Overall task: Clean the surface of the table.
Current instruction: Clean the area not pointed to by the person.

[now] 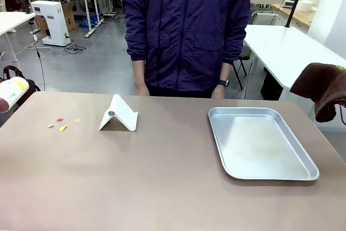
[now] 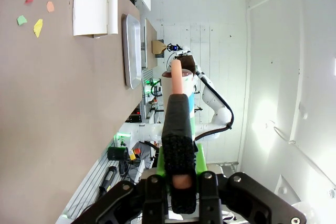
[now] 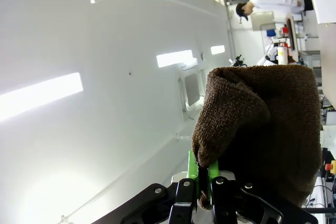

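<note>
The brownish-tan table [image 1: 162,182] carries a few small coloured paper scraps [image 1: 63,127] near its far left; in the left wrist view the scraps [image 2: 38,27] lie at the top left of the table [image 2: 52,103]. My left gripper [image 2: 181,182] is shut on the black handle of a roller [image 2: 177,124]. The roller's white head [image 1: 11,93] pokes in at the left edge, off the table. My right gripper [image 3: 206,179] is shut on a brown cloth [image 3: 262,124]. That cloth [image 1: 321,85] hangs in the air beyond the table's right edge.
A white folded stand [image 1: 119,114] sits left of centre, beside the scraps. A silver metal tray [image 1: 259,144] lies on the right half. A person in a dark jacket [image 1: 186,31] stands at the far edge, hands down by the table.
</note>
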Robot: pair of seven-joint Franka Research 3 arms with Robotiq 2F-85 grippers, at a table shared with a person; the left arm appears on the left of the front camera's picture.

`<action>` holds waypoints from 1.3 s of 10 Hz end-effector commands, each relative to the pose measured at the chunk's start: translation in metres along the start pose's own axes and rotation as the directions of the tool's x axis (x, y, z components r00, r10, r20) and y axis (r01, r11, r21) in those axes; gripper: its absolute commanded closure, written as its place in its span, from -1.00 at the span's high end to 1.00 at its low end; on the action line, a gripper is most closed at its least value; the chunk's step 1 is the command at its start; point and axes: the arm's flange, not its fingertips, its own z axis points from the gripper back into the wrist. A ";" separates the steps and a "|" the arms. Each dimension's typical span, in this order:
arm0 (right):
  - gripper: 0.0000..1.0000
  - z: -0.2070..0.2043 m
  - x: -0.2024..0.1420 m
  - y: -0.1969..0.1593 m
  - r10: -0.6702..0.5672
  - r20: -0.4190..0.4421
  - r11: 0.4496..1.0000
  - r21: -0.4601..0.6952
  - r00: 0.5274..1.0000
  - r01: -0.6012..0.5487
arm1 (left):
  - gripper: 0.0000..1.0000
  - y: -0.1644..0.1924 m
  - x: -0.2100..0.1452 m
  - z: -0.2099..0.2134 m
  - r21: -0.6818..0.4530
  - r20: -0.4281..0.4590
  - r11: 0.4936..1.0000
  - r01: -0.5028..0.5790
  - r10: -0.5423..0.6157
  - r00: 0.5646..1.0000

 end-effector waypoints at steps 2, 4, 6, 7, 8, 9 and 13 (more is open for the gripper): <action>-1.00 -0.002 0.003 0.005 0.014 0.002 1.000 0.008 1.000 -0.014 | -1.00 -0.002 -0.003 -0.001 -0.004 -0.006 1.000 -0.001 0.001 1.000; -1.00 -0.002 0.003 0.005 0.014 0.002 1.000 0.008 1.000 -0.014 | -1.00 -0.002 -0.003 -0.001 -0.004 -0.006 1.000 -0.001 0.001 1.000; -1.00 -0.002 0.003 0.005 0.014 0.002 1.000 0.008 1.000 -0.014 | -0.55 0.000 0.000 0.000 0.000 0.000 1.000 0.000 0.000 1.000; -1.00 -0.002 0.003 0.005 0.014 0.002 1.000 0.008 1.000 -0.014 | -0.55 -0.001 0.003 -0.002 0.054 0.115 0.998 0.022 -0.028 0.993; -1.00 -0.002 0.003 0.005 0.014 0.002 1.000 0.008 1.000 -0.014 | -0.55 0.003 0.007 -0.006 0.081 0.204 0.997 0.013 -0.029 0.979; -1.00 -0.002 0.003 0.005 0.014 0.002 1.000 0.008 1.000 -0.014 | -0.55 0.007 0.008 -0.012 0.116 0.211 0.993 -0.016 -0.009 0.977; -1.00 -0.002 0.003 0.005 0.014 0.002 1.000 0.008 1.000 -0.014 | -0.55 0.024 0.023 -0.026 0.298 0.390 0.934 -0.200 0.072 0.918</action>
